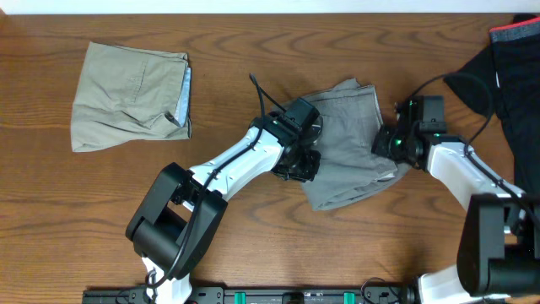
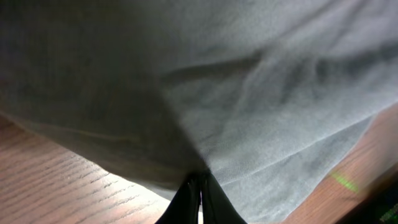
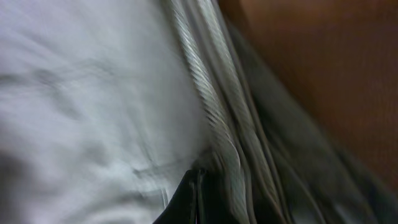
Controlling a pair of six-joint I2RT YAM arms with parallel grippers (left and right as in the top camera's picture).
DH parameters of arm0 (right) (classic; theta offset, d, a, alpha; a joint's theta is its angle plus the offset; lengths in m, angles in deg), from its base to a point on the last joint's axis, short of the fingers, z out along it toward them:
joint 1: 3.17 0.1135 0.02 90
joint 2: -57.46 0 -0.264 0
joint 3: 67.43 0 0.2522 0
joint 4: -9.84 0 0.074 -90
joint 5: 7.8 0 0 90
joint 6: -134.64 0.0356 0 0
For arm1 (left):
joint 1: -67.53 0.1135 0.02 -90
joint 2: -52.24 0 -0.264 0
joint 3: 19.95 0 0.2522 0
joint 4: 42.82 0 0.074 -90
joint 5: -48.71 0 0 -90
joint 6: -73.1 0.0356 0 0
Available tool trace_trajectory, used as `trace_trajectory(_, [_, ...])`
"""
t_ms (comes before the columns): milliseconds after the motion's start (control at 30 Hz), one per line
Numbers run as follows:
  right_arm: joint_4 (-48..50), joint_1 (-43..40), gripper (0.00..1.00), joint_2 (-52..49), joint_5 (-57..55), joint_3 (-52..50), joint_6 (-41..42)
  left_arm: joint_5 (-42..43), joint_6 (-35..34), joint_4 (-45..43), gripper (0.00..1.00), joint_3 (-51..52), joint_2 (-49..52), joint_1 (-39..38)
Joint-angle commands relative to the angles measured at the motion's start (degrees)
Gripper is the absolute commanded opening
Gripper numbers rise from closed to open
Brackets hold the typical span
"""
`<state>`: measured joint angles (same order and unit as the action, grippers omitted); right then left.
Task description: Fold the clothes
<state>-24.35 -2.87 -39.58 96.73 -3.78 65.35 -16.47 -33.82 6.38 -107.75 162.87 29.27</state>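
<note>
Nearest the robot's base, the 2 arms reach in towards the grey shorts (image 1: 350, 127), which lie crumpled at the middle of the worktop (image 1: 253, 51). The left claw (image 1: 302, 163) sits at the shorts' left edge, its jaws closed tight with a fold of grey cloth pinched at the tips in the left wrist view (image 2: 200, 198). The right claw (image 1: 393, 145) is at the shorts' right edge, jaws likewise closed, gripping cloth beside the ribbed waistband (image 3: 211, 118). Farther back on the left, the beige shorts (image 1: 131, 97) lie folded, well apart. At the far right edge lies the black garment (image 1: 515, 76) with red trim
</note>
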Motion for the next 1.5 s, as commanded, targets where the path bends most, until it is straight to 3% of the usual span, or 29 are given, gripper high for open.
trace_trajectory(0, [-3.67, 0.11, 0.01, -1.46, -2.32, -0.17, 0.35, -1.53, 1.03, -1.44, 0.08, -0.07, 1.16, 1.29])
trace_trajectory(200, [-11.72, 0.28, 0.01, -1.49, -1.95, -0.17, 0.94, -1.18, 0.96, -10.36, 0.09, -0.07, 5.55, 4.81])
trace_trajectory(433, [-18.01, 3.91, 0.01, -1.49, -0.42, -0.17, 1.14, 5.84, -2.01, -16.72, 0.07, -0.24, 13.33, 10.78])
trace_trajectory(667, [-17.03, 12.09, 0.01, -1.49, 5.05, -0.17, 1.07, 6.32, -2.01, -26.45, 0.07, -3.04, 13.46, 17.7])
trace_trajectory(800, [-12.87, 16.61, 0.01, -1.18, 5.29, -0.17, 1.92, 13.66, -1.7, -26.86, 0.07, -8.74, 13.38, 20.57])
trace_trajectory(933, [-6.75, 16.37, 0.01, 1.75, 8.46, -0.11, 3.43, 15.91, 1.09, -19.96, 0.08, -14.38, 12.24, 22.56])
trace_trajectory(1033, [-2.49, 14.6, 0.01, 4.98, 7.91, -0.04, 3.19, 15.63, 5.14, -11.93, 0.17, -17.05, 10.21, 23.54])
trace_trajectory(1067, [-0.81, 13.75, 0.01, 6.19, 7.02, -0.04, 3.21, 15.63, 6.05, -9.44, 0.25, -17.4, 9.42, 23.76])
trace_trajectory(1133, [1.95, 12.48, 0.02, 7.54, 4.83, -0.04, 1.64, 15.65, 7.13, -5.18, 0.32, -17.38, 7.78, 23.78])
trace_trajectory(1300, [6.01, 9.55, 0.01, 6.97, -7.48, -0.04, 0.81, 15.69, 10.08, 8.98, 0.32, -17.38, 5.97, 21.49])
trace_trajectory(1467, [7.26, 5.79, 0.01, 3.04, -10.78, -0.04, -0.07, 11.91, 13.51, 18.21, 0.32, -15.47, 5.99, 16.04])
